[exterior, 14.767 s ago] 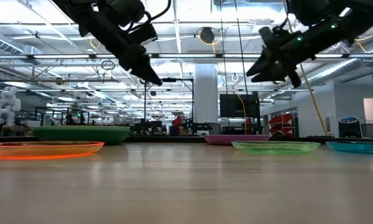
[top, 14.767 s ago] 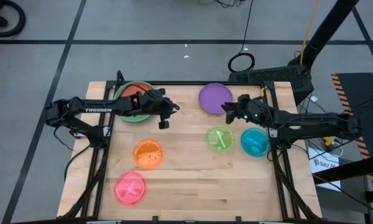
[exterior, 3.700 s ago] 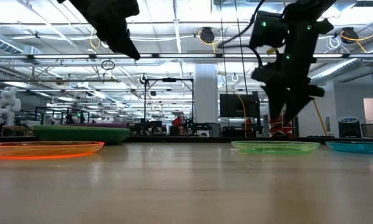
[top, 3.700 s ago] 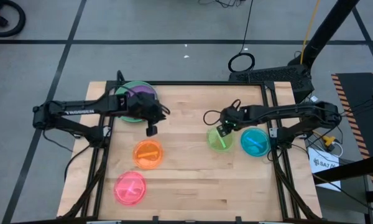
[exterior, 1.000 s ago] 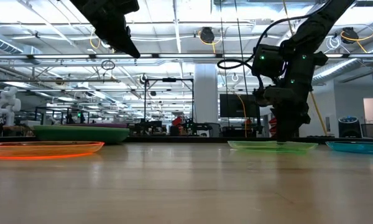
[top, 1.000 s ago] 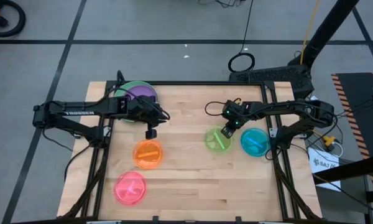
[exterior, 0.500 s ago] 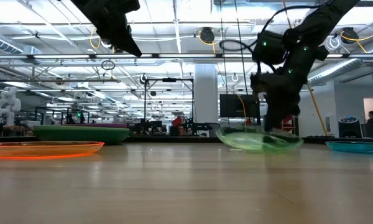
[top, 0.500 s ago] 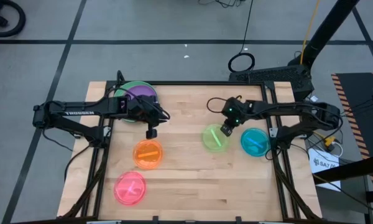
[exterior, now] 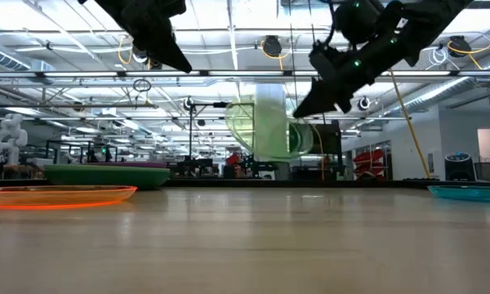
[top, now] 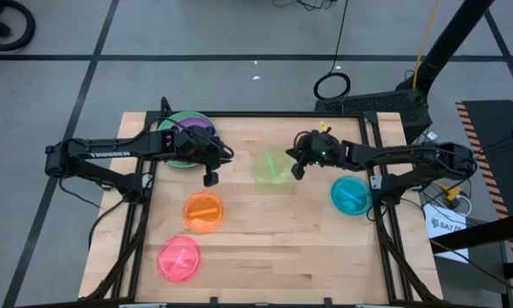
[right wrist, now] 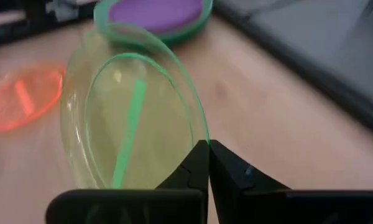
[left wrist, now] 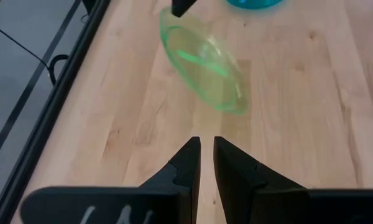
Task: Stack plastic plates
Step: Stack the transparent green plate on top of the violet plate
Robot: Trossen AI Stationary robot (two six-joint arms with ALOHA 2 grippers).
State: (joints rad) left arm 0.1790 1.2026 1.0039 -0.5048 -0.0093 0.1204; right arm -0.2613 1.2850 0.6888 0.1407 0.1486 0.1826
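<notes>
My right gripper (top: pixel 295 168) is shut on a translucent lime plate (top: pixel 269 168) and holds it in the air over the table's middle, far half. At the far left stands a stack: a purple plate (top: pixel 193 131) on top of a green one (top: pixel 172 122). An orange plate (top: pixel 203 210), a pink plate (top: pixel 179 258) and a teal plate (top: pixel 351 195) lie flat on the table. My left gripper (top: pixel 209 178) hovers between the stack and the orange plate, its fingers (left wrist: pixel 189 155) only a narrow gap apart with nothing between them. My right gripper pinches the lime plate's rim (right wrist: pixel 201 134) on the plate's right side between its two fingers. The fingers come from the table's right, slanting down. The plate (exterior: pixel 265 131) hangs clear of the table, tipped steeply up on edge.
The table's near middle and near right are bare wood (top: pixel 325 257). A black frame rail (top: pixel 265 114) runs along the table's far edge. My left arm (top: pixel 111 154) reaches in over the far left, beside the stack.
My right gripper has lifted the lime plate off the table and carried it up and toward the table's left and far edge, toward the stack. The plate lay flat one second ago, then tipped, and now stands steeply on edge in the air.
</notes>
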